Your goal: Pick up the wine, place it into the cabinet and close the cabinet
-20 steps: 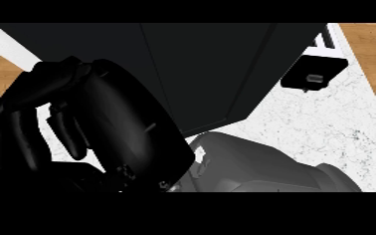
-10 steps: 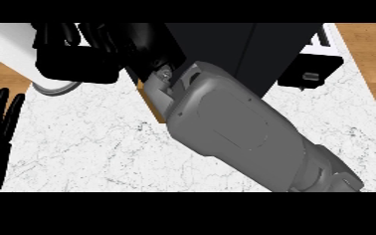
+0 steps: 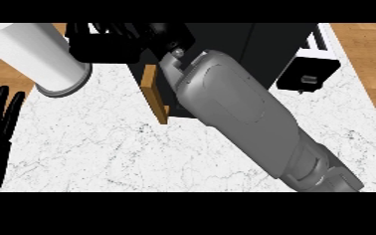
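Wine can't be made out. Right hand, black, sits at far-left side of dark boxy cabinet by its wooden door handle; open or clamped, can't tell. Left hand rests at left edge, fingers straight. Counter is veined white marble w/ 1 smooth white cylinder far left.

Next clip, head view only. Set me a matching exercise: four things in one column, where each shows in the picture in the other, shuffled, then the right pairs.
Things:
1. white cylinder
2. wooden door handle
3. left hand
4. black box

Places:
A. at the view's left edge, fingers straight
B. upper left corner of the view
C. just right of the dark cabinet
D. centre, seen edge-on, just left of the grey forearm

Pairs: 1-B, 2-D, 3-A, 4-C
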`<state>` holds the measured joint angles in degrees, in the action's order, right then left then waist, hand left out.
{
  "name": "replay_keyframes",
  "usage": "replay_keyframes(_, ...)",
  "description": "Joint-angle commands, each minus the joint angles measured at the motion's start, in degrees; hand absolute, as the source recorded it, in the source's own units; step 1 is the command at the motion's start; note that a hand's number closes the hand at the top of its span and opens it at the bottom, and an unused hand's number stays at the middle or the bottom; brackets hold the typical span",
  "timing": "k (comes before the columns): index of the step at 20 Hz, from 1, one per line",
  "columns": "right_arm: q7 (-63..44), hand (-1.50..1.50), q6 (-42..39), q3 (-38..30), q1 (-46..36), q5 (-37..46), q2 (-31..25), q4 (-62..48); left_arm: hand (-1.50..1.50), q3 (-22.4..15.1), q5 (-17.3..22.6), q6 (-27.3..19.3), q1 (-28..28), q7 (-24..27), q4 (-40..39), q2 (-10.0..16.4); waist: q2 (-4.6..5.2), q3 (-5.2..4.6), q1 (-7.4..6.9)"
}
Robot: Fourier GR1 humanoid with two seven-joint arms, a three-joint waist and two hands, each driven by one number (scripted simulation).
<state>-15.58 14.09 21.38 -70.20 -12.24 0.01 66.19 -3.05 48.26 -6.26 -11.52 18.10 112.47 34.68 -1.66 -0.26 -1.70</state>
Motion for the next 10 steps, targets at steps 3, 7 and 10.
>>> replay_keyframes(3, 3.6, 1.50, -1.5, -4.1, -1.4, 2.5, -4.9, -10.6, -1.50, 1.4, 0.7, 1.3, 0.1, -1.5, -0.4, 0.8, 2.28, 0.17, -0.15)
replay_keyframes(7, 5.5, 1.50, -2.0, -2.4, 0.7, 3.9, -5.1, -10.1, -1.50, 0.1, -0.4, -0.2, 2.3, -2.1, -1.1, -0.3, 2.20, 0.21, 0.69)
replay_keyframes(10, 6.4, 1.50, -2.3, -3.6, 1.3, 3.8, -6.4, -11.4, -1.50, -0.1, -0.3, 2.0, 0.0, -0.4, -1.5, -1.3, 2.36, 0.14, -0.21)
